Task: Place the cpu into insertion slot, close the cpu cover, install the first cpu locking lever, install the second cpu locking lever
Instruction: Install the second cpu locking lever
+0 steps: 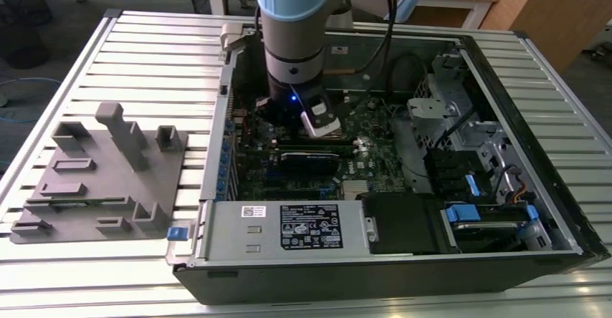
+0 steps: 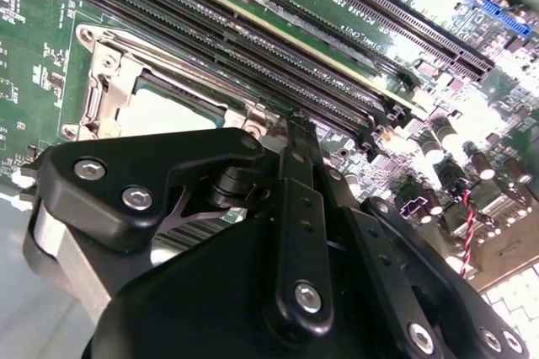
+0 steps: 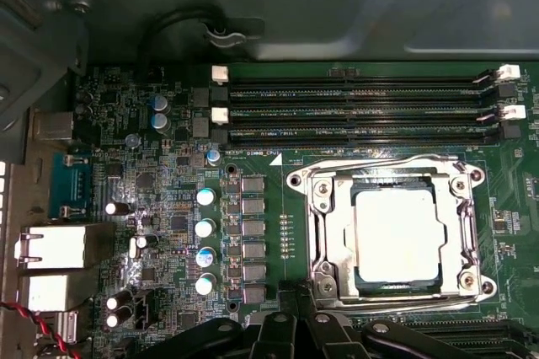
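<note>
The cpu point(image 3: 396, 234), a dull silver square, lies in the insertion slot point(image 3: 296, 180) on the green board. The silvery cpu cover point(image 3: 330, 224) lies flat around it, with the chip's top showing through its cutout. Thin wire levers run along the frame's edges; I cannot tell whether they are latched. My gripper point(image 3: 301, 296) hovers just off one edge of the socket, its black fingers together with nothing between them. In the second wrist view the gripper point(image 2: 293, 123) points at the socket's corner beside the cpu point(image 2: 168, 110) and cover point(image 2: 105, 93). In the exterior view the gripper point(image 1: 323, 128) reaches down into the open computer case.
Long black memory slots point(image 3: 362, 110) run beside the socket. A row of capacitors point(image 3: 205, 226) and metal port blocks point(image 3: 59, 245) stand on its other side. The case holds a power supply point(image 1: 287, 225) and a drive cage point(image 1: 459, 117). A grey fixture point(image 1: 105, 175) sits at the exterior view's left.
</note>
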Tool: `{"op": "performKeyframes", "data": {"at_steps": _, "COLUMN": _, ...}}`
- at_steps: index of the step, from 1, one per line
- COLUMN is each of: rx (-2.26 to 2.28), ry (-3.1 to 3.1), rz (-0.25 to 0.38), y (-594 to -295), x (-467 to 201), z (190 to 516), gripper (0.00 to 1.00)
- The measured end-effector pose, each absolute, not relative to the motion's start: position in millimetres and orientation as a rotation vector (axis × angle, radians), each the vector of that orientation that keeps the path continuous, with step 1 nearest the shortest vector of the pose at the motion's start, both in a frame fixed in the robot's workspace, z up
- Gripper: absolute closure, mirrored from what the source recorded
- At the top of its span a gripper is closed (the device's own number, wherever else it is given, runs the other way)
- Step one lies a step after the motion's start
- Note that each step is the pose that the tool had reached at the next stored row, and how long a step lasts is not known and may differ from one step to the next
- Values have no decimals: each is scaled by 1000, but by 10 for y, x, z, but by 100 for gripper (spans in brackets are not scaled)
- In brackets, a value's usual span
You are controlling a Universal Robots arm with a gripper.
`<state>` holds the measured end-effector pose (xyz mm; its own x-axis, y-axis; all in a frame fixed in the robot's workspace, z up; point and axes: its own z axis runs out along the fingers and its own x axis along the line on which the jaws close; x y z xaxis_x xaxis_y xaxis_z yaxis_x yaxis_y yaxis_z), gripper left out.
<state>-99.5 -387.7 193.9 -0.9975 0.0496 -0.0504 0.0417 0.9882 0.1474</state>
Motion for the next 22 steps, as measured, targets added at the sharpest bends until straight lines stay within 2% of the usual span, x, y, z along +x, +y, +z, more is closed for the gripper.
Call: {"op": "performKeyframes", "data": {"at_steps": 22, "rx": 71, "ry": 3079, "rz": 226, "y": -3877, "x": -979, "z": 2205, "gripper": 89}}
